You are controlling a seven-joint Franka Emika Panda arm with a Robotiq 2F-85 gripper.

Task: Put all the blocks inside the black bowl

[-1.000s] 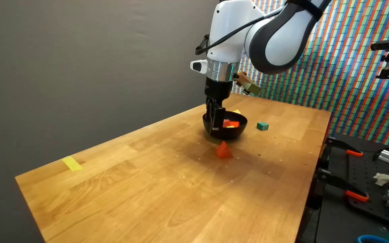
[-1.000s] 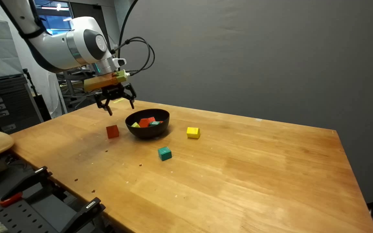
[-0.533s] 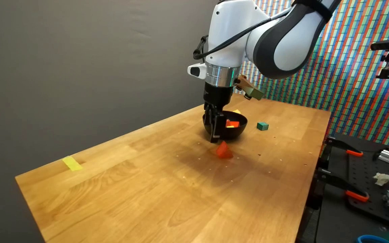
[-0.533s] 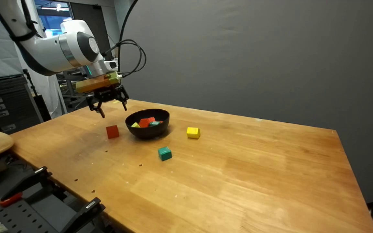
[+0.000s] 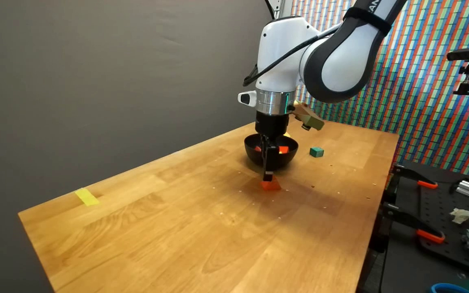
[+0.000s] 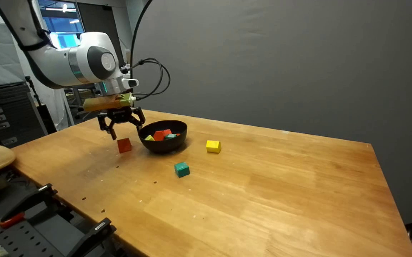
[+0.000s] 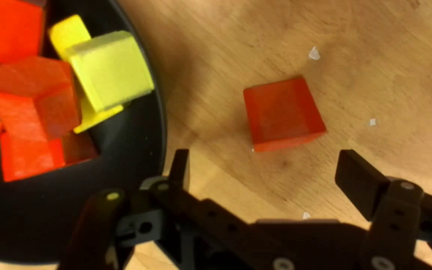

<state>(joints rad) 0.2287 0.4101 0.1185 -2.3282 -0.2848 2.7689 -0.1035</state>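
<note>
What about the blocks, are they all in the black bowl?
No, an exterior view shows a red block, a green block and a yellow block on the table outside the black bowl.

The table (image 6: 281, 196) looks wooden, the bowl (image 6: 163, 147) smooth, the wrist collar (image 5: 275, 102) shiny metal.

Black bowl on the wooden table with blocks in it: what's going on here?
A robot arm appears to be filling the black bowl with blocks; red, yellow and green ones already lie inside. Outside it, on the wooden table, are a red block, a green block and a yellow block. The gripper is open and holds nothing. It is close to that red block, which it will probably try to take next.
</note>
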